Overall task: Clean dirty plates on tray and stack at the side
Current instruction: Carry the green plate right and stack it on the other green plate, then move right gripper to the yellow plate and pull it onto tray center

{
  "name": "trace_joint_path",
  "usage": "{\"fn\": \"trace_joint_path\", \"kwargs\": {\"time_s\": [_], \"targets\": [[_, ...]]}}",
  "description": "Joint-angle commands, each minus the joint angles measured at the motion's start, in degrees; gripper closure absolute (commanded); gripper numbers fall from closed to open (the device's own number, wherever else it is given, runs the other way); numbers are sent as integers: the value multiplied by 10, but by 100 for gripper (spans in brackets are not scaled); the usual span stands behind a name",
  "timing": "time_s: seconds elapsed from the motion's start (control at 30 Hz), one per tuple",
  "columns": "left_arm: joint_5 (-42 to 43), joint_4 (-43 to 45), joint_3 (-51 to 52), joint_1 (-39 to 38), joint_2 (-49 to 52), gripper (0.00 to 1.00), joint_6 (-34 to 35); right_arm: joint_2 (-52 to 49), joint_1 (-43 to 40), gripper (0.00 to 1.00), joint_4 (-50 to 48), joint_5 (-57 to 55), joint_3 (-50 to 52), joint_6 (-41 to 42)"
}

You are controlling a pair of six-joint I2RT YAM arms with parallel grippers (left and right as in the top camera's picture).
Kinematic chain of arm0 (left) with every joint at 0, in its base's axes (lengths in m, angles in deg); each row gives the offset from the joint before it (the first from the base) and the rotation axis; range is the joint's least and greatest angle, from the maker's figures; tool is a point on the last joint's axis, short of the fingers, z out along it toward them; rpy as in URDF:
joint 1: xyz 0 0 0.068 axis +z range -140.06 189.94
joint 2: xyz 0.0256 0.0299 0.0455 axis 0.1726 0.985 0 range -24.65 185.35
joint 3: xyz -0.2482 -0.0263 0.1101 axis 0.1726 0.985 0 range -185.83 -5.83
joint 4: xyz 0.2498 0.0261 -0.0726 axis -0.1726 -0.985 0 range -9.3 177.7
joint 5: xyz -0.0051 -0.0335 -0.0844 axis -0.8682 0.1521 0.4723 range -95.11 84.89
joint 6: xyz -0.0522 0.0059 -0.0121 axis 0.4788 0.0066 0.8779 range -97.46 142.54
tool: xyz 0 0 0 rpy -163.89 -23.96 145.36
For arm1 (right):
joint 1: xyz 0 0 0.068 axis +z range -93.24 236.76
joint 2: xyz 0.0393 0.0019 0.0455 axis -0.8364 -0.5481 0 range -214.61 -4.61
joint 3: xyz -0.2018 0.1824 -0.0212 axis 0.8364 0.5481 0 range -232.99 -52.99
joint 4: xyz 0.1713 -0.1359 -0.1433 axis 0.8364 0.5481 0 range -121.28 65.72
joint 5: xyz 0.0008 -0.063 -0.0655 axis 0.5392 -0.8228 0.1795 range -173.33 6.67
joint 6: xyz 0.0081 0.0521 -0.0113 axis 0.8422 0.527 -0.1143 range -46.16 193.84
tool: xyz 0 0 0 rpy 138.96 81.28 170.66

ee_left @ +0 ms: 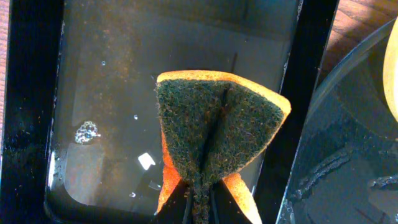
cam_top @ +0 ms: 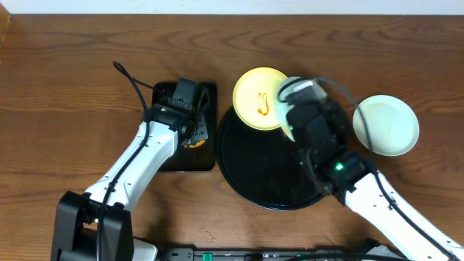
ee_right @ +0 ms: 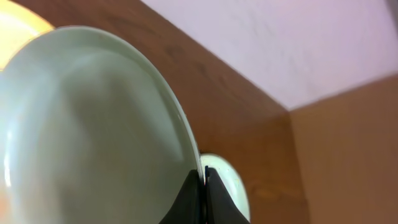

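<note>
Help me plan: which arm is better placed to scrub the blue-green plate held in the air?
Left: the left tool is shut on the sponge beside the round tray, while the right tool holds that plate by its rim.

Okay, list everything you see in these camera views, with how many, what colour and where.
Round plastic plates: three. Pale yellow plate with an orange-brown squiggle, at the round tray's far rim; pale blue-green plate, on the table right of that tray; second pale blue-green plate, held on edge in the right gripper.
Large round glossy black tray: one, black, table centre.
Small rectangular black tray: one, black, left of the round tray, wet inside.
Kitchen sponge: one, orange with a dark green scouring face, over the rectangular tray.
Wooden table: one, brown.
Left gripper: one, black, shut on the kitchen sponge.
Right gripper: one, black, shut on the plate's rim.
</note>
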Motion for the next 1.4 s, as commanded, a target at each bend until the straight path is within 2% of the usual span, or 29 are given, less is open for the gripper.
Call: {"fn": "trace_joint_path", "kwargs": {"time_s": [0.0,0.17,0.47,0.73,0.93,1.13,1.17,1.23,1.37], "targets": [[-3,0,4,2,4,92,-9,7,-56,99,20,36,-14,121],[-3,0,4,2,4,92,-9,7,-167,99,46,104,-14,196],[-3,0,4,2,4,92,-9,6,-375,99,46,211,-13,231],[-3,0,4,2,4,92,-9,-14,-507,99,52,274,-12,260],[-3,0,4,2,4,92,-9,-69,-563,99,50,316,-12,261],[-3,-4,4,2,4,92,-9,-108,-577,99,34,326,-12,269],[-3,-4,4,2,4,92,-9,-108,-577,95,31,333,-12,268],[-3,-3,4,2,4,92,-9,-108,-577,79,15,370,-12,268],[-3,-3,4,2,4,92,-9,-103,-571,74,-8,515,-18,243]]}}
